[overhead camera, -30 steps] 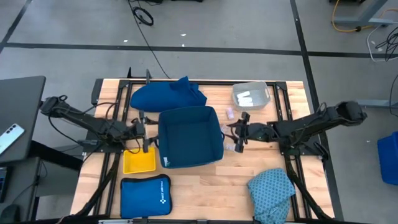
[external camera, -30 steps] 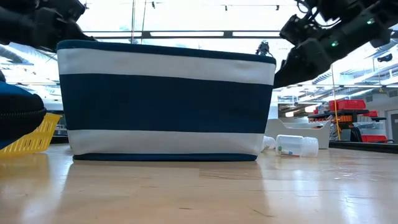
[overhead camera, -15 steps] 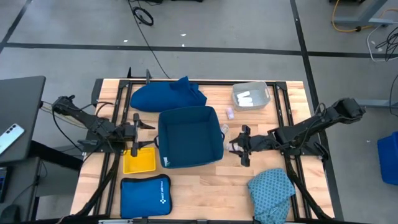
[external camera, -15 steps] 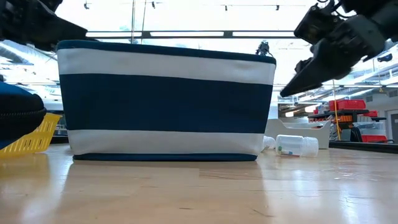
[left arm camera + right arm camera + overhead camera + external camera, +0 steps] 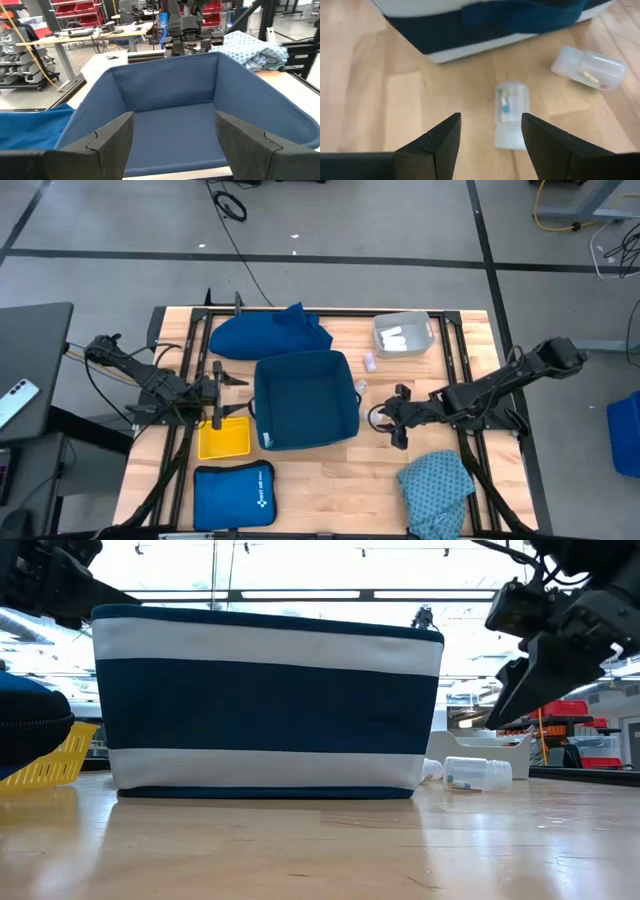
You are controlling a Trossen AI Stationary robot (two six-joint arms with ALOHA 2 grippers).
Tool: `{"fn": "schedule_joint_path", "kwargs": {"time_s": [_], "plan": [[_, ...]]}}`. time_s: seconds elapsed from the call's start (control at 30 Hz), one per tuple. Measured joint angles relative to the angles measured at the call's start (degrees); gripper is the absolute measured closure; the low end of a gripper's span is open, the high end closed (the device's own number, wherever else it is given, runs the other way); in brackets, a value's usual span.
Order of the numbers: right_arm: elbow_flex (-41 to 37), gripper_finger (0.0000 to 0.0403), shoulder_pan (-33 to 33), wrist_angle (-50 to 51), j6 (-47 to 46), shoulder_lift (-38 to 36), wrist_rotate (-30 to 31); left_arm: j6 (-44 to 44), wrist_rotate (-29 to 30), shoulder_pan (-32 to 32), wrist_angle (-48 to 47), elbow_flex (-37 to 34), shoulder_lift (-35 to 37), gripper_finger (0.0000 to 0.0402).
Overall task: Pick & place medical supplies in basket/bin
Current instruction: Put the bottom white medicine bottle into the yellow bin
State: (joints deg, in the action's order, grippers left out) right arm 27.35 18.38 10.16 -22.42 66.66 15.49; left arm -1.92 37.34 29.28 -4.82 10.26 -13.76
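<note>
Right wrist view: the right gripper [image 5: 487,137] hovers with fingers spread and empty over the wooden table [image 5: 380,100], a small clear plastic vial [image 5: 512,116] lying just ahead between them. A second clear vial [image 5: 588,67] lies beyond, near the navy fabric basket with white bands [image 5: 495,20]. Across that basket, the left gripper [image 5: 216,392] waits released beside its wall, above a yellow tray [image 5: 224,442].
</note>
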Motion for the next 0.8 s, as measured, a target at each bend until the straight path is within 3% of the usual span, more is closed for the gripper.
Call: {"fn": "schedule_joint_path", "kwargs": {"time_s": [0.23,0.43,0.8], "plan": [[0.0,0.0185,-3.0,1.3,0.6,1.9,-0.8,0.0,0.2,0.0,0.1,0.0,0.0,0.0122],[0.0,0.0185,-5.0,1.0,0.9,5.2,-5.2,0.0,0.2,0.0,0.1,0.0,0.0,0.0122],[0.0,0.0185,-5.1,-2.8,2.6,9.1,-5.4,-0.2,0.5,-0.1,0.1,0.0,0.0,0.0122]]}}
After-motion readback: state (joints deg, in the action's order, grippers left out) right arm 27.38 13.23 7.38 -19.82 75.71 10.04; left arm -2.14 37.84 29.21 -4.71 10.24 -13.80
